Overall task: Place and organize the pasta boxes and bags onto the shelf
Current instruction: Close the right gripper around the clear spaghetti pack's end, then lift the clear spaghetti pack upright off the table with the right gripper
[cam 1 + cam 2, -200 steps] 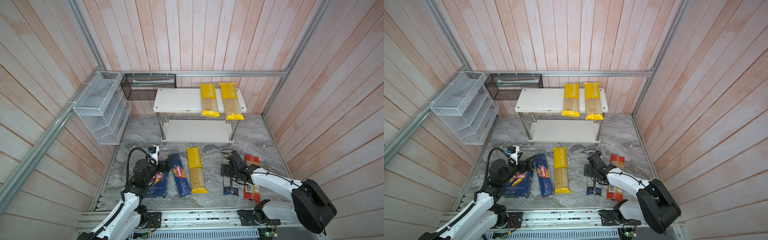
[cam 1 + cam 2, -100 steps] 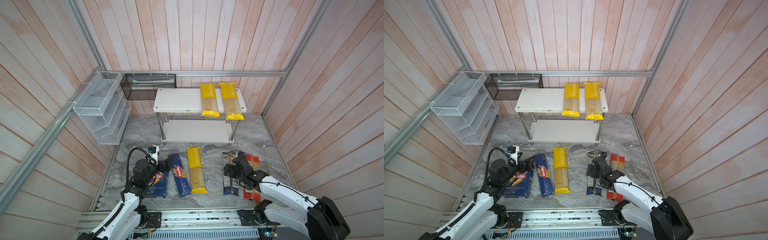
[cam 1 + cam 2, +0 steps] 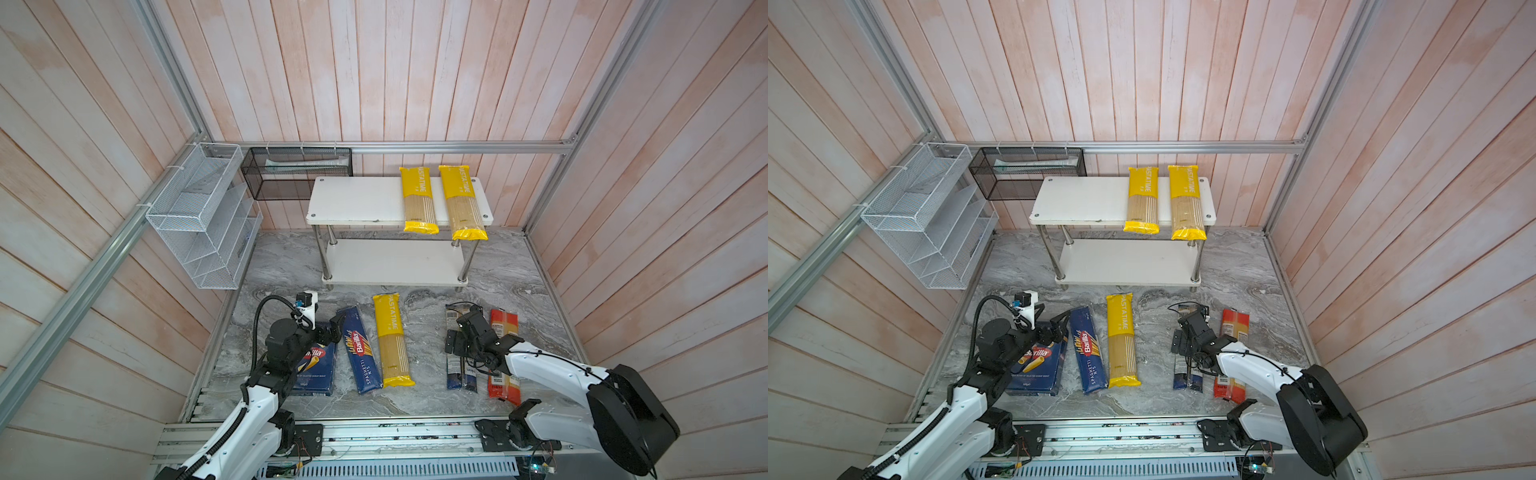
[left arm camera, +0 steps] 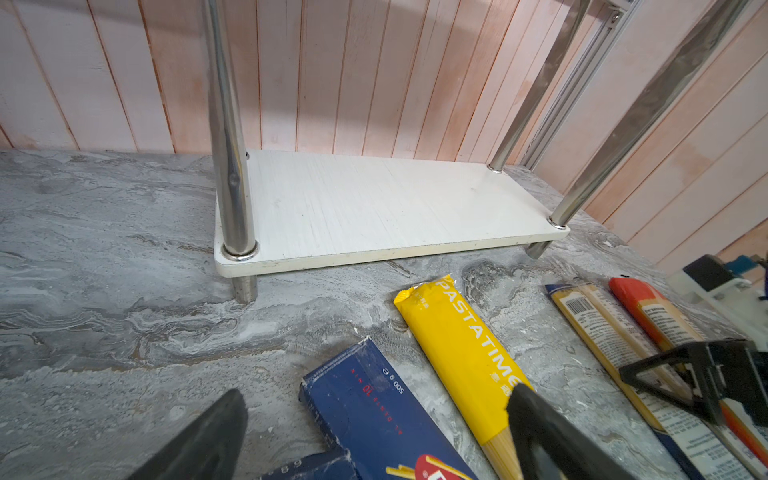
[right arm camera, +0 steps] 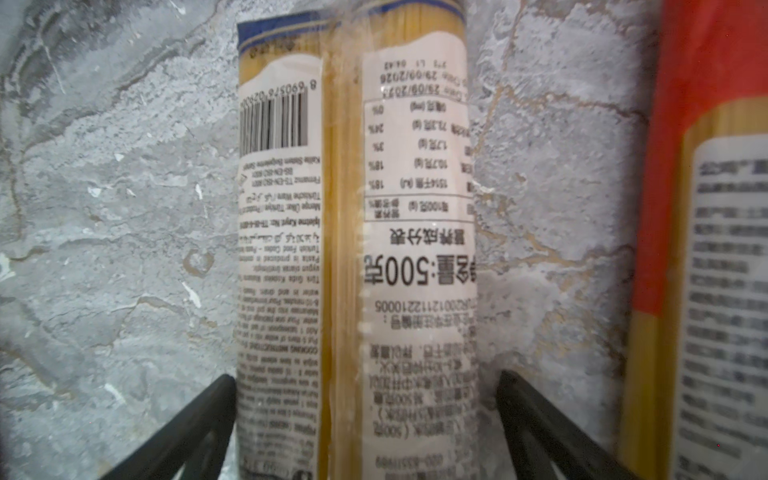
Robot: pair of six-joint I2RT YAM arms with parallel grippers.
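Black right tool (image 5: 365, 376) stands wide astride the clear blue-ended spaghetti bag (image 5: 353, 187) on the tabletop (image 5: 104, 208); left tool (image 4: 376, 391) wide, empty.

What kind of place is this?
Probably a robot test cell staged as a pantry: plank walls in an aluminium frame, a white shelf with pasta bags, plus the left arm and right arm.

We see the red-ended bag (image 5: 706, 249) blurred and cropped; the left arm (image 3: 259, 405) hides part of the Rigatoni box (image 3: 316, 374).
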